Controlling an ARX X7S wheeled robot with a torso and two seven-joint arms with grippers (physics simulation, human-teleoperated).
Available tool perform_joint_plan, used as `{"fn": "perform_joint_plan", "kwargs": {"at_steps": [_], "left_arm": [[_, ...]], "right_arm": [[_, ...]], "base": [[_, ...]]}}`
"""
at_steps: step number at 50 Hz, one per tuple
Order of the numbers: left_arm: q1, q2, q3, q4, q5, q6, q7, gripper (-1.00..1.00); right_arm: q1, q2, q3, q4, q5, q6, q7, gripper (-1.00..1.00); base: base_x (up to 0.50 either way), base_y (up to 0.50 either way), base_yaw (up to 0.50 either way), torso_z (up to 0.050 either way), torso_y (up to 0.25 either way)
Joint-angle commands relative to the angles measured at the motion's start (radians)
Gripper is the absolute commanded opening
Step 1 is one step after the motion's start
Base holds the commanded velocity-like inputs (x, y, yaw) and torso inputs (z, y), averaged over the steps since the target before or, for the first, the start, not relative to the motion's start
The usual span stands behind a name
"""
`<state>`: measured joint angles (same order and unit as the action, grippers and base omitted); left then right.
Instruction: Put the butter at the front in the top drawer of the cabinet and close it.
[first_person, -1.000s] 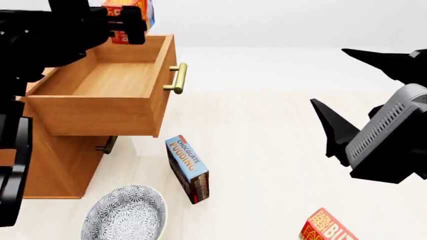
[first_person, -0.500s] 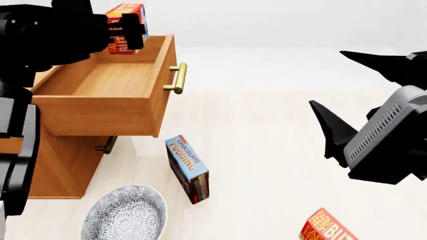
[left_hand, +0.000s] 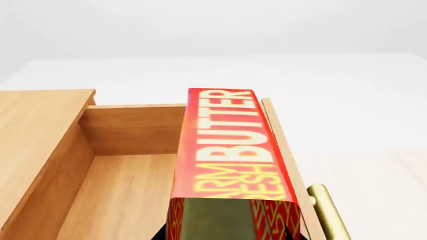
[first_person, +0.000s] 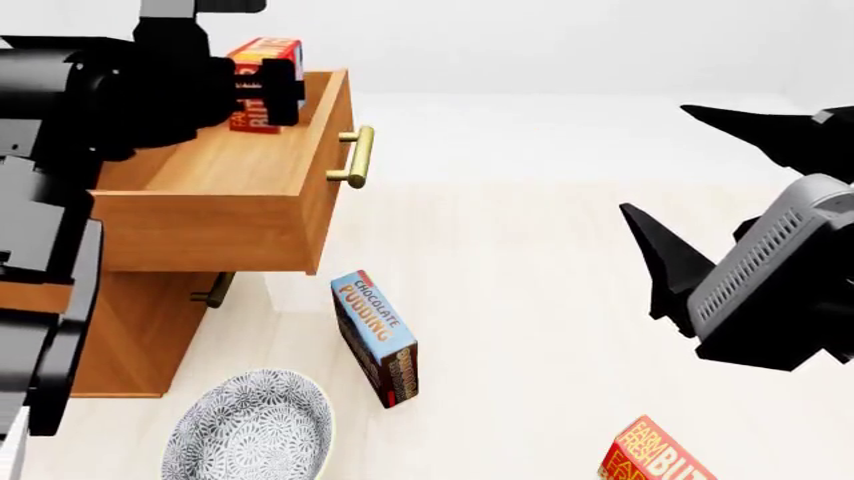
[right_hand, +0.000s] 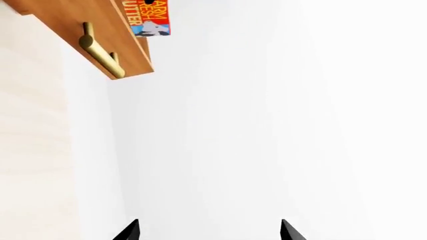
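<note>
We held the butter (first_person: 262, 82) tight in our left gripper's (first_person: 274, 88) jaws over the open top drawer (first_person: 227, 200), our right gripper's (first_person: 694, 190) jaws wide apart.

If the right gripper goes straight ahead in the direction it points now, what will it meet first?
Probably nothing near. In the right wrist view the right gripper is open and points at bare white surface; the top drawer with its handle lies off to one side. Depth is unclear.
</note>
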<state>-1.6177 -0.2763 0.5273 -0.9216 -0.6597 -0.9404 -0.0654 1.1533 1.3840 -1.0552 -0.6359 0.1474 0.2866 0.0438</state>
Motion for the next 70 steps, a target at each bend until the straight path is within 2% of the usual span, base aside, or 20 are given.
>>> {"fn": "perform_joint_plan", "kwargs": {"at_steps": [1,7,21,37,46,63,64,70], "left_arm": [[-0.002,-0.002,-0.013,0.024,0.016,-0.001,-0.008,-1.0],[0.003,-0.004,-0.012,0.01,0.019,0.008,-0.008,-1.0],[0.031,-0.009,-0.015,0.022,0.013,0.006,-0.015,-1.0],[0.075,-0.017,-0.013,0.049,0.005,-0.007,-0.024,-1.0],[0.093,-0.021,-0.011,0.064,0.002,-0.014,-0.027,-1.0],[0.103,-0.022,-0.009,0.079,-0.006,-0.025,-0.026,-1.0],[0.103,-0.022,-0.011,0.08,-0.008,-0.027,-0.024,1.0],[0.099,-0.02,-0.013,0.082,-0.013,-0.031,-0.022,1.0]], "right_arm": [[-0.002,-0.015,0.001,0.004,-0.005,0.011,-0.001,1.0],[0.0,-0.027,0.002,0.006,-0.009,0.019,-0.006,1.0],[-0.009,0.021,0.011,-0.012,0.012,-0.005,0.005,1.0],[-0.007,-0.012,0.01,-0.004,-0.004,0.018,-0.005,1.0],[-0.014,0.019,0.015,-0.016,0.008,0.002,0.003,1.0],[-0.018,0.007,0.016,-0.014,0.001,0.013,0.002,1.0],[-0.018,0.005,0.016,-0.013,0.0,0.014,0.002,1.0],[-0.021,-0.001,0.015,-0.011,-0.003,0.017,0.003,1.0]], "base": [[0.0,0.0,0.0,0.0,0.0],[0.0,0.0,0.0,0.0,0.002],[0.0,0.0,0.0,0.001,0.001],[0.0,0.0,0.0,0.0,0.001],[0.0,0.0,0.0,0.001,0.001],[0.0,0.0,0.0,0.0,0.0],[0.0,0.0,0.0,0.0,0.0],[0.0,0.0,0.0,0.0,0.0]]}}
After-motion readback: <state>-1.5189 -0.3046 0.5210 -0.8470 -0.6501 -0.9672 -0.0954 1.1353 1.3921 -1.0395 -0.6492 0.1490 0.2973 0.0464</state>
